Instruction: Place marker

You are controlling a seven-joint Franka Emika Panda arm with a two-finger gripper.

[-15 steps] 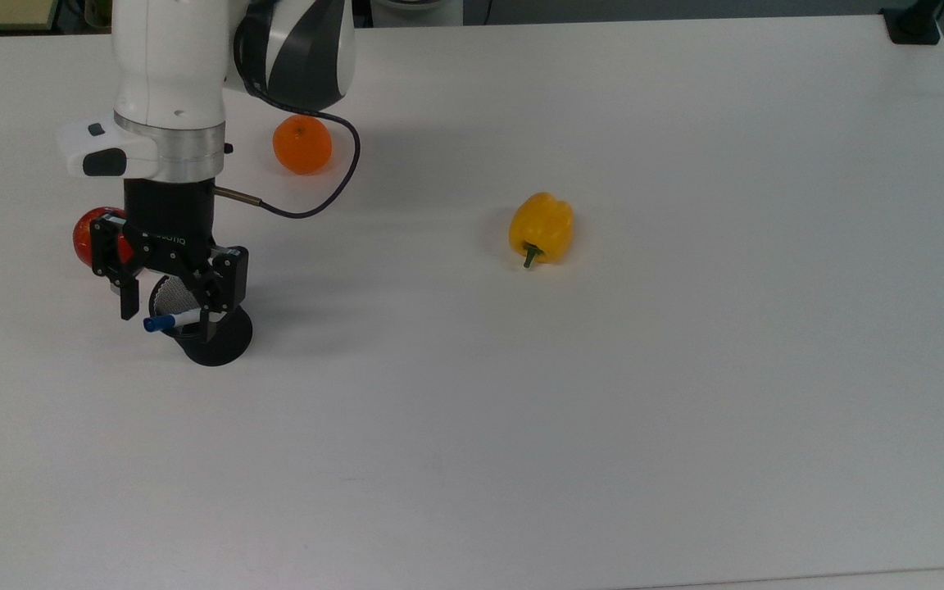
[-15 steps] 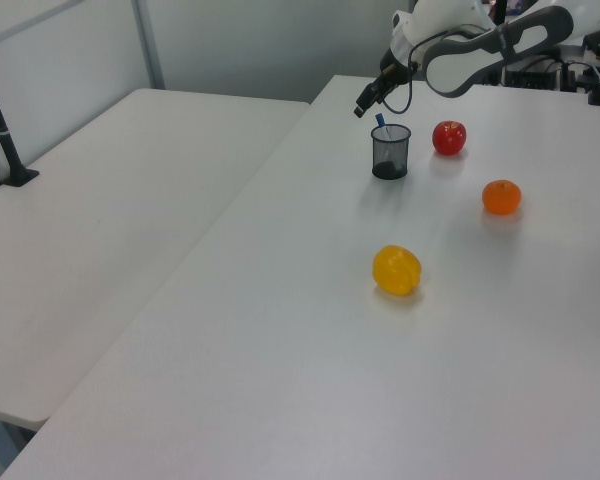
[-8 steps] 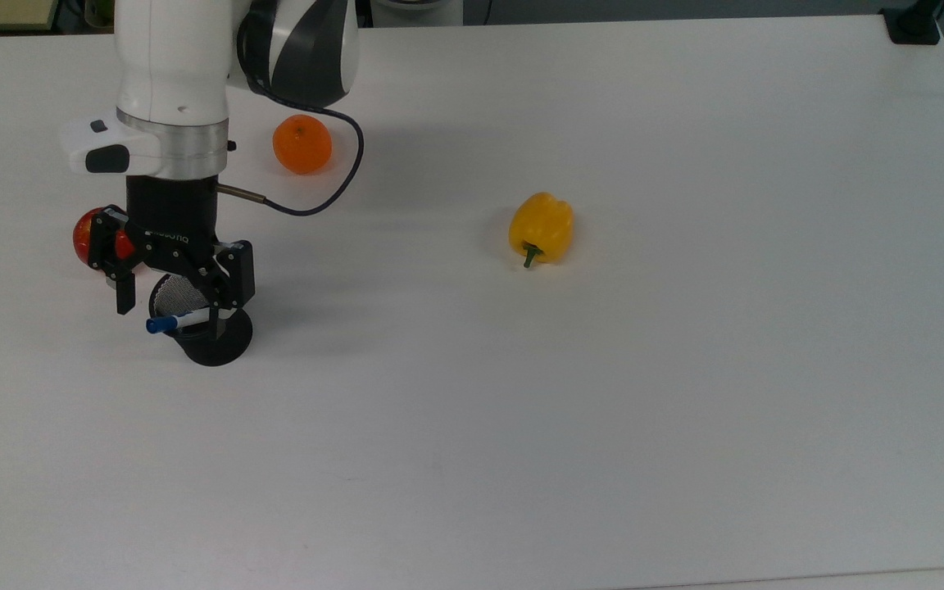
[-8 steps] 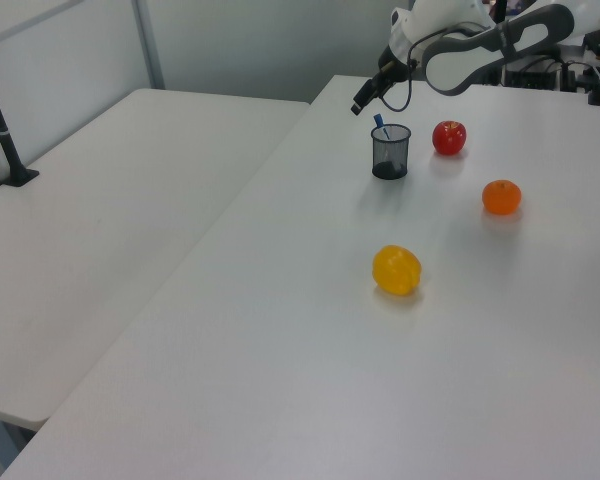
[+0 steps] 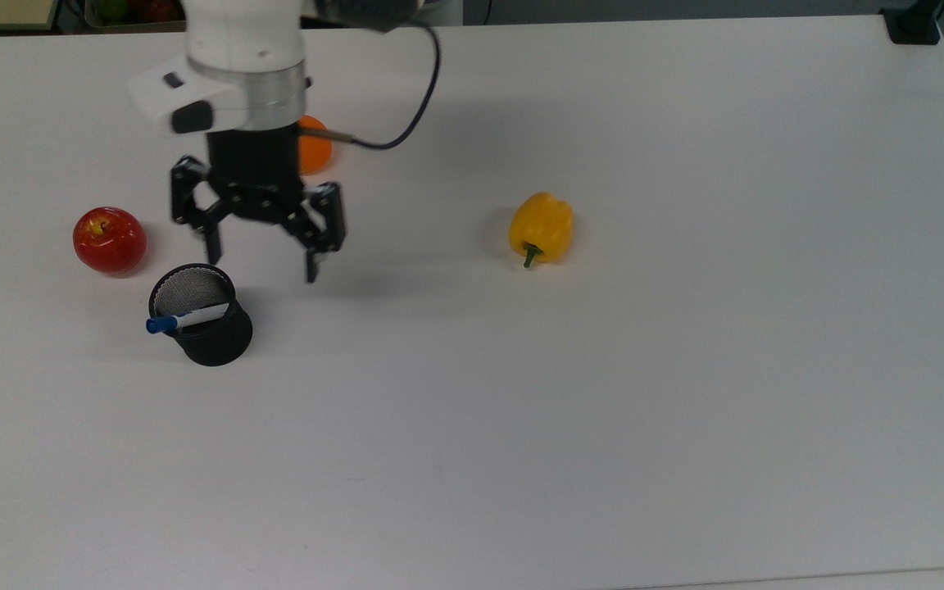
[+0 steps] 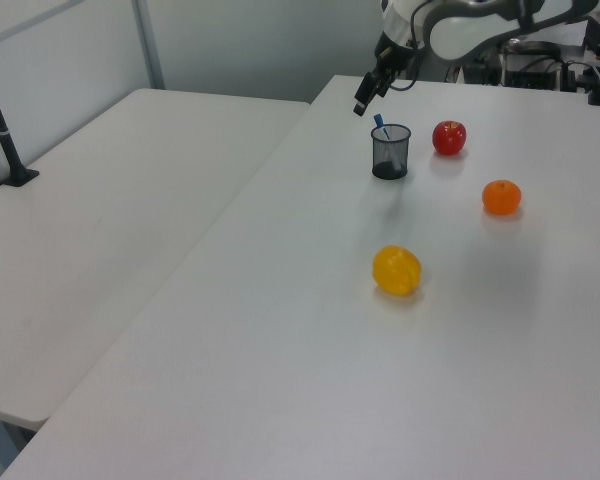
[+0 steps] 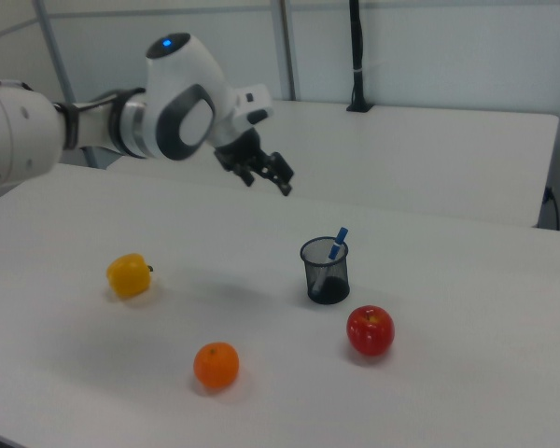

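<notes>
The marker [image 5: 183, 319] [image 7: 337, 245] [image 6: 380, 127], white with a blue cap, stands leaning inside a black mesh cup [image 5: 203, 318] [image 7: 326, 271] [image 6: 390, 152], its blue end poking out over the rim. My gripper [image 5: 260, 256] [image 7: 267, 174] [image 6: 364, 99] hangs open and empty above the table. In the top view it is up and to the right of the cup, well apart from it.
A red apple [image 5: 109, 238] [image 7: 370, 329] lies close to the cup. An orange [image 5: 313, 150] [image 7: 216, 364] sits partly behind my wrist in the top view. A yellow pepper [image 5: 542, 227] [image 7: 130, 274] lies mid-table. The white table [image 5: 603, 410] stretches wide in the top view's right and bottom.
My gripper has risen away from the cup and moved toward the top view's right. The marker has stayed leaning in the cup, and the apple is now uncovered.
</notes>
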